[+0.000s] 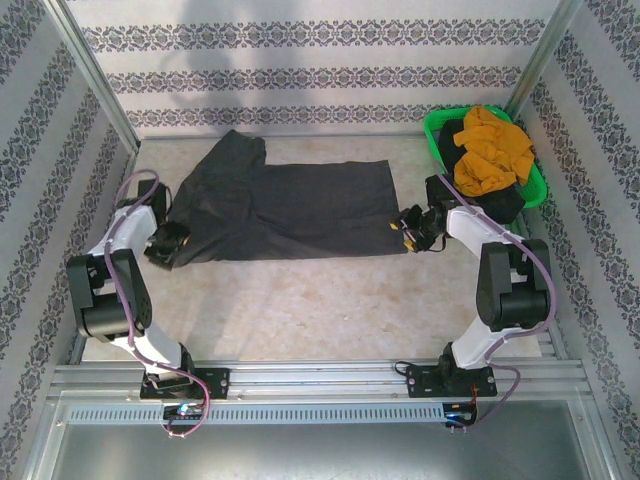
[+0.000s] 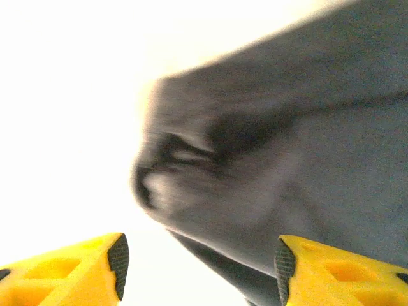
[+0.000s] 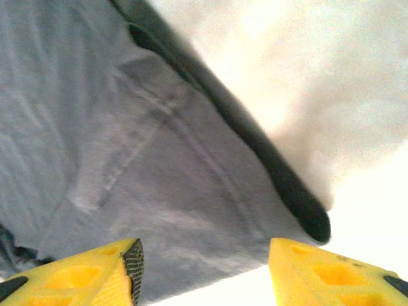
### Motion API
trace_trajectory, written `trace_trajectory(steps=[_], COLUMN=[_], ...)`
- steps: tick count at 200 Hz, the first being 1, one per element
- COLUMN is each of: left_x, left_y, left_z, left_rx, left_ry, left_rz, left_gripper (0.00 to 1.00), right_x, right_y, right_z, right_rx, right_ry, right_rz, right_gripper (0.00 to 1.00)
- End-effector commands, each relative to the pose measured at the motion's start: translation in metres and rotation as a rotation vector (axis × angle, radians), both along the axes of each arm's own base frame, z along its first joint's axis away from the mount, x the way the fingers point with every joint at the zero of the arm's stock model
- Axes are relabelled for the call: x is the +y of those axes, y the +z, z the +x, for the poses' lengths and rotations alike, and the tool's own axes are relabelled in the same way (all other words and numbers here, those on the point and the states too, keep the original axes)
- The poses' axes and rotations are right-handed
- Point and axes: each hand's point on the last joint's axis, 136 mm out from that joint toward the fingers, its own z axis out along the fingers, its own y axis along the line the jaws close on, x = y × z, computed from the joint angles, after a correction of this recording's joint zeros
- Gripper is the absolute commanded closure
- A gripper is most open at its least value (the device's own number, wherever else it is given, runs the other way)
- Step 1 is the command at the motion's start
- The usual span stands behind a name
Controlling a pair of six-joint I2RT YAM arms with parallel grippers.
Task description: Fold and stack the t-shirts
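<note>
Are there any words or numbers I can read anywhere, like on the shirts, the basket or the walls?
No words or numbers can be read.
The dark grey t-shirt spread on the table is plain, and so are the orange t-shirt and the green basket.
The wallpaper has flower-like patterns, not letters.
The arm bases are too small to tell whether they carry any print.

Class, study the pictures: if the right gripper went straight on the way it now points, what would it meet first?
Most likely the dark grey t-shirt: its edge lies just ahead of the open right gripper; depth is unclear.
</note>
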Motion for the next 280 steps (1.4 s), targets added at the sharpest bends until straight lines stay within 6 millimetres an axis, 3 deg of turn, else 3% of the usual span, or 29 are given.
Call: trace_trajectory(steps=[1,39,63,93,148,161,169,178,191,208,226,247,280], left_x=[0.010,0.012,0.014,0.022,0.029,0.032,0.034,0.038,0.046,0.054,0.057,0.044,0.025], left_y=[0.002,-0.012,-0.019,-0.023,-0.031,-0.031,-0.031,-0.030,-0.027,-0.019,-0.010,-0.014,-0.020], left_z=[0.001,0.007,0.009,0.020,0.023,0.024,0.025,0.025,0.021,0.014,0.001,-0.018,-0.070], left_rx=[-0.061,-0.080,-0.079,-0.086,-0.056,-0.062,-0.066,-0.061,-0.044,-0.014,0.025,0.036,0.076], left_ry=[0.087,0.133,0.140,0.125,0.104,0.085,0.074,0.068,0.057,0.022,-0.009,0.000,0.114], left_rz=[-0.008,-0.050,-0.042,-0.015,0.016,0.025,0.030,0.040,0.061,0.100,0.134,0.095,0.069], left_gripper=[0.36,0.40,0.47,0.51,0.64,0.71,0.83,0.94,1.00,1.00,1.00,1.00,1.00], right_x=[-0.013,-0.020,-0.025,-0.025,-0.003,0.002,0.001,-0.005,-0.020,-0.038,-0.049,-0.049,-0.045], right_y=[-0.003,-0.017,-0.026,-0.032,-0.042,-0.045,-0.047,-0.050,-0.051,-0.044,-0.029,-0.022,-0.029], right_z=[-0.019,-0.026,-0.028,-0.019,-0.014,-0.014,-0.012,-0.013,-0.015,-0.019,-0.031,-0.053,-0.113], right_rx=[0.049,0.100,0.116,0.111,0.167,0.183,0.190,0.202,0.214,0.224,0.229,0.249,0.357], right_ry=[-0.031,-0.058,-0.069,-0.075,-0.072,-0.080,-0.090,-0.115,-0.155,-0.171,-0.166,-0.146,-0.143], right_rz=[-0.069,-0.070,-0.084,-0.078,-0.068,-0.087,-0.103,-0.139,-0.193,-0.242,-0.278,-0.266,-0.234], right_gripper=[0.41,0.40,0.39,0.41,0.51,0.56,0.63,0.77,1.00,1.00,1.00,1.00,1.00])
